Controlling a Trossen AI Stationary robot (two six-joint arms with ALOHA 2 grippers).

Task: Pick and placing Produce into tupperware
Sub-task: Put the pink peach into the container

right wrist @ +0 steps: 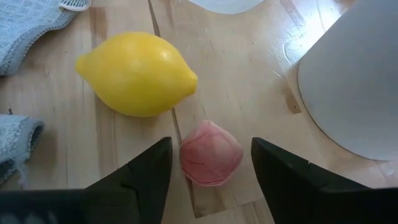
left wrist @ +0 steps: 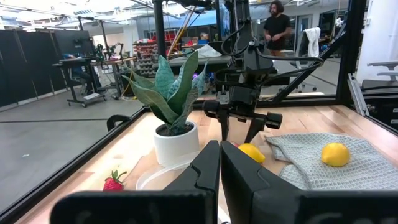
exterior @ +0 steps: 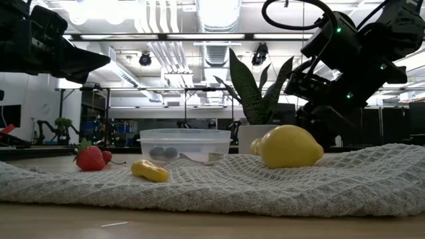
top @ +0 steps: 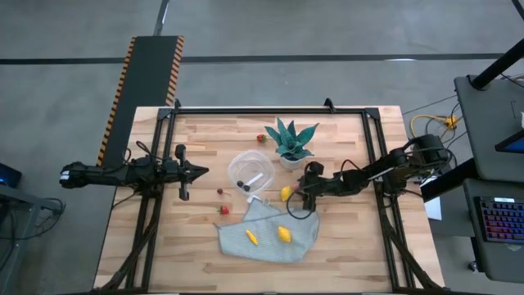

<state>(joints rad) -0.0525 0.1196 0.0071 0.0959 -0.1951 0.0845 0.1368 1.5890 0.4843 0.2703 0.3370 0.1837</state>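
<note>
So our right tool (right wrist: 210, 163) is parked low over the tabletop (top: 205, 254) with its fingers about half open and nothing in them yet, and a little pink peach-looking piece (right wrist: 211, 161) sits right in the gap between them, so we reckon that's the next pick. A lemon (right wrist: 135, 73) lies just beyond it, nearly touching, and the fingers straddle the pink one loosely and at an angle. The white plant pot (right wrist: 354, 87) crowds one side, so we'd say there's not much room to swing. The wrist view is the only one that shows that pink piece properly; from above, it's hidden under the tool and we only see the lemon beside it. The overhead view does give us the clear tupperware (top: 250, 170) a short way off on the far side of the lemon, with a couple of dark round pieces already inside, plus one more lemon and a small banana-like yellow piece on the grey cloth (top: 266, 238). Our left tool (top: 199, 170) waits fully closed and empty, well off on the other side of the tupperware.
</note>
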